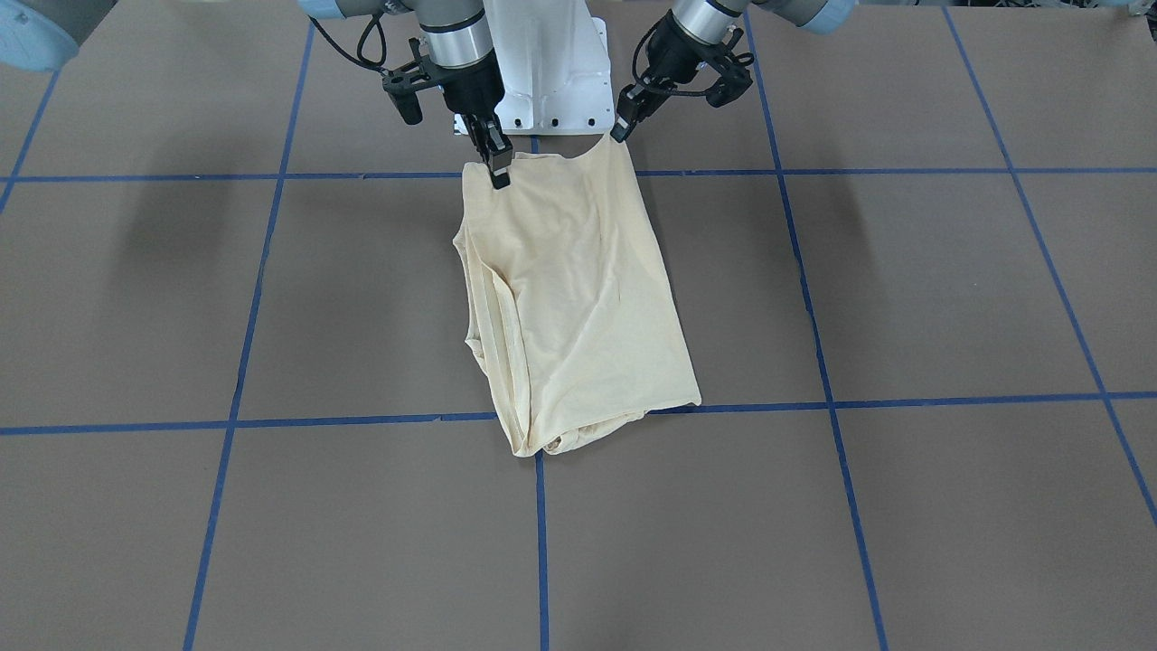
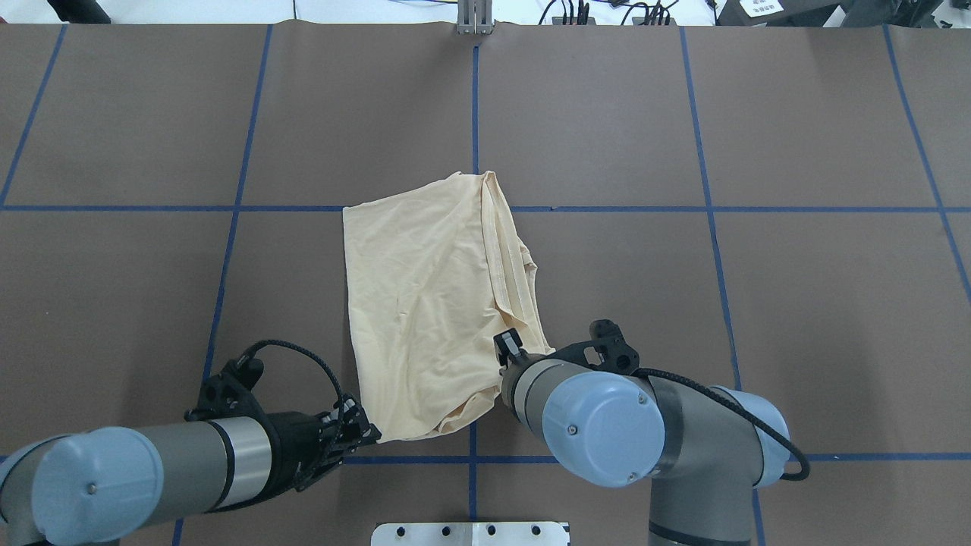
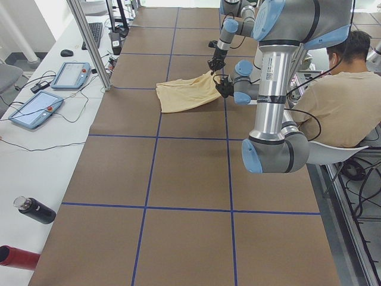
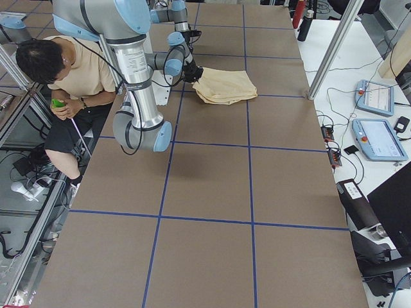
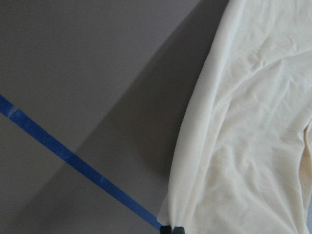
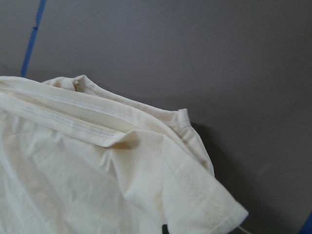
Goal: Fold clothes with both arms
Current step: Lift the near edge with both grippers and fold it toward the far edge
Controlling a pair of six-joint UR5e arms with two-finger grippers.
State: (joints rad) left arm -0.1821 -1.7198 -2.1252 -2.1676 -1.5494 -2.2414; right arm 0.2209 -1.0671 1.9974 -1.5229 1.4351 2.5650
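The clothes are one cream-yellow shirt (image 1: 578, 298), folded into a long rectangle on the brown table, with no print showing. My left gripper (image 1: 620, 134) is shut on the shirt's robot-side corner, seen at the shirt's (image 2: 432, 303) lower left in the overhead view. My right gripper (image 1: 500, 172) is shut on the other robot-side corner, beside the stacked folded edges. That edge hangs slightly off the table between the two grippers. In the left wrist view, cloth (image 5: 243, 146) runs up from the closed fingertips (image 5: 173, 229). The right wrist view shows hems and layers (image 6: 97, 170).
Blue tape lines (image 1: 542, 524) divide the table into squares. The white pedestal base (image 1: 551, 81) stands just behind the grippers. A seated person (image 3: 345, 89) is beside the robot. Tablets (image 3: 36, 107), a metal post (image 3: 89, 42) and a bottle (image 3: 36, 210) line the far side.
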